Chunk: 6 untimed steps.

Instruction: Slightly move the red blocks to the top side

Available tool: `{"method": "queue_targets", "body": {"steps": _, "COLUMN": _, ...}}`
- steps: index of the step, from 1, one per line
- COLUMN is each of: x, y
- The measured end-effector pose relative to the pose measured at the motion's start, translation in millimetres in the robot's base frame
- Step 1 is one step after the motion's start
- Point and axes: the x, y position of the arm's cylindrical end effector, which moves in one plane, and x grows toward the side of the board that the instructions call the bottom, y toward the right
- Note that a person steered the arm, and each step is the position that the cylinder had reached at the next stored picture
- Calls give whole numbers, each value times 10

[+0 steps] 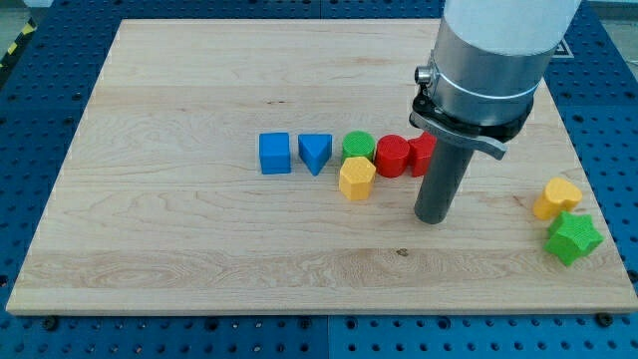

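A red cylinder (393, 156) sits near the board's middle, with a second red block (422, 153) touching its right side and partly hidden behind my rod. My tip (434, 218) rests on the board just below and right of the two red blocks, a short gap from them. A green cylinder (358, 147) touches the red cylinder's left side. A yellow hexagonal block (356, 179) lies just below the green one.
A blue cube (275, 154) and a blue triangular block (315, 153) lie left of the green cylinder. A yellow block (555, 198) and a green star-shaped block (573, 237) sit near the board's right edge. The wooden board (199, 249) lies on a blue perforated table.
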Motion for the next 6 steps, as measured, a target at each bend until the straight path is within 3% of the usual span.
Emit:
{"method": "queue_targets", "body": {"steps": 2, "x": -26, "y": -3}}
{"method": "queue_targets", "body": {"steps": 6, "x": -511, "y": -83}}
